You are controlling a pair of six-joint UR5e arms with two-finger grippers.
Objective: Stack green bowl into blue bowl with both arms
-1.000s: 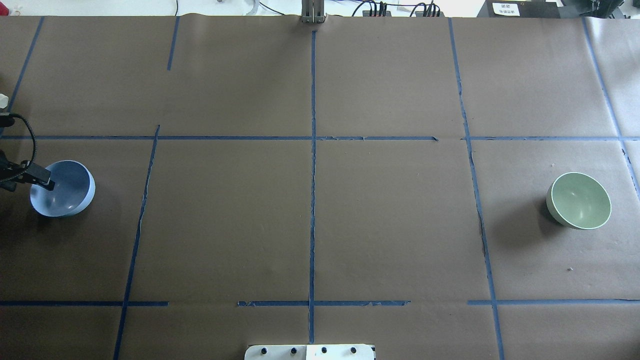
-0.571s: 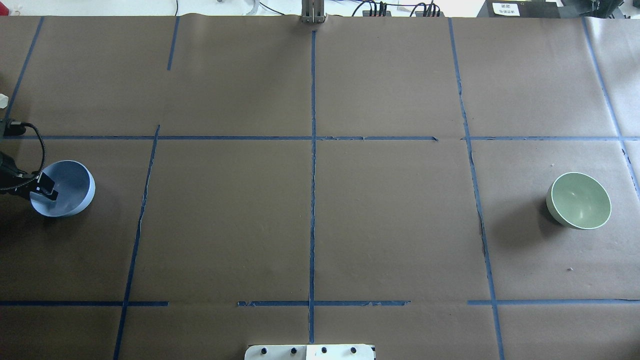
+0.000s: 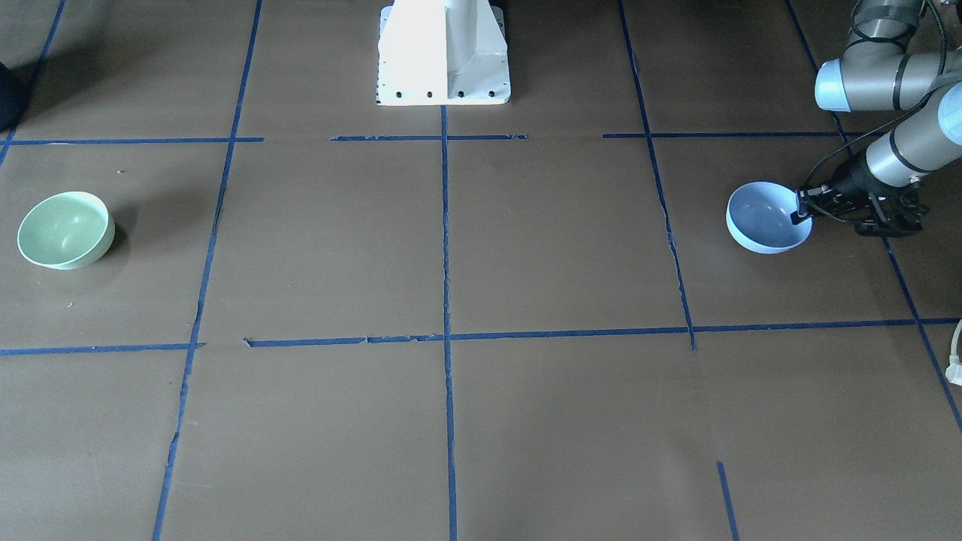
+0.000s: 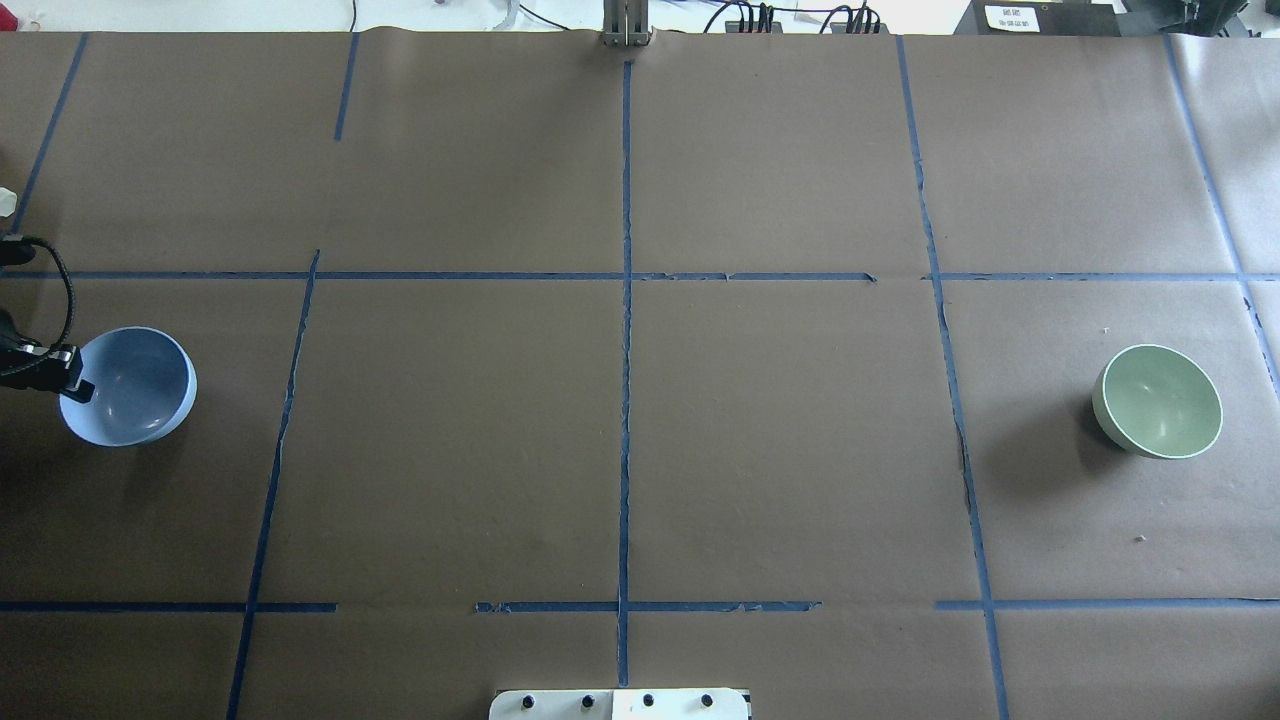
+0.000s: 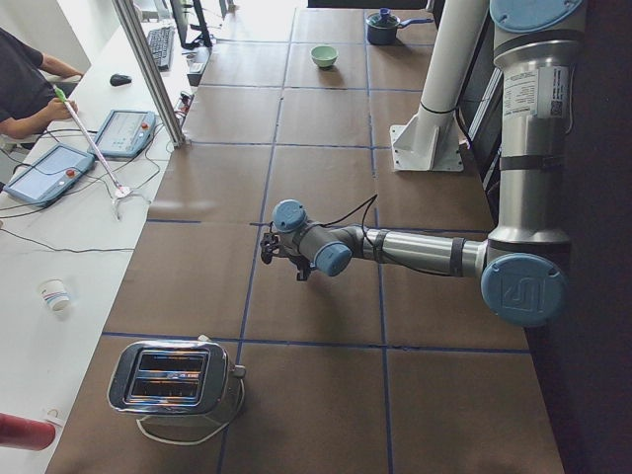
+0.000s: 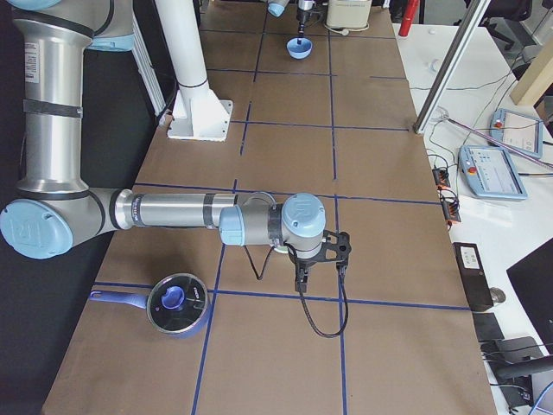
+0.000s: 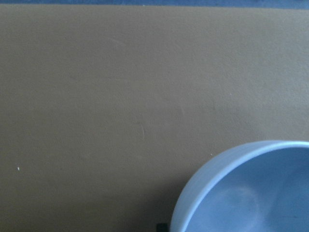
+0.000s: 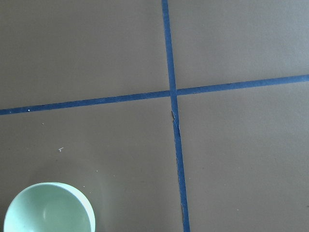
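blue bowl (image 4: 135, 390) far to robot's left of pedestal base (image 3: 443, 52); green bowl (image 4: 1158, 402) far to its right | left gripper (image 4: 76, 381) pinched on blue bowl's rim; right gripper (image 6: 320, 259) fingers: cannot tell | likely light, stiff, slick plastic; take by rim wall

The round pale mint-green plastic bowl (image 4: 1160, 402) and the round pale blue plastic bowl (image 4: 135, 385) look smooth and glossy; the surface (image 4: 780, 450) wears matt brown paper, slightly creased, crossed by torn blue tape (image 4: 626, 400)

The small round glossy plastic green bowl (image 4: 1158, 402) is plain pale mint; the matching plastic blue bowl (image 4: 130, 388), pale periwinkle. The brown table paper (image 4: 780, 450) carries a dark-blue tape grid (image 4: 625, 400).
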